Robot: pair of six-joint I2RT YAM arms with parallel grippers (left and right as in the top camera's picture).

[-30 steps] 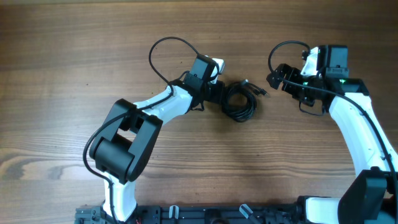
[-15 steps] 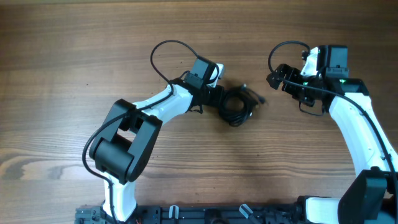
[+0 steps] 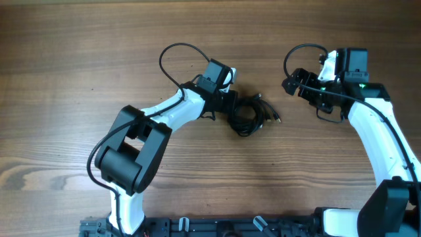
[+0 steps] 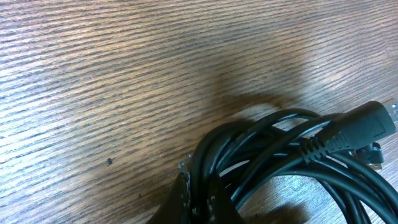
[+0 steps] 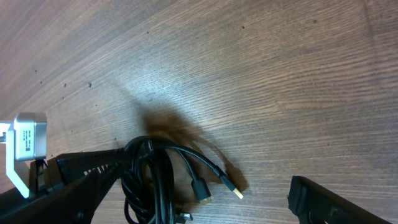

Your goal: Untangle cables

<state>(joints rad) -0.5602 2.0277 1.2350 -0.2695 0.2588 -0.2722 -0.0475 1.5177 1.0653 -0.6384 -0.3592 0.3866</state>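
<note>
Your left gripper [image 3: 233, 110] clamps the cables [image 3: 253, 116] at their left edge, likely anchoring them for your spread, empty right gripper [image 3: 289, 83].

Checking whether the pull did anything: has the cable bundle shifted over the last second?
Yes. The cables slid slightly toward the overhead view's lower left, widening the gap to the motionless right gripper.

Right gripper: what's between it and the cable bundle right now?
Only bare table wood lies between the right gripper and the cable bundle. The overhead view shows it, and the right wrist view agrees.
</note>
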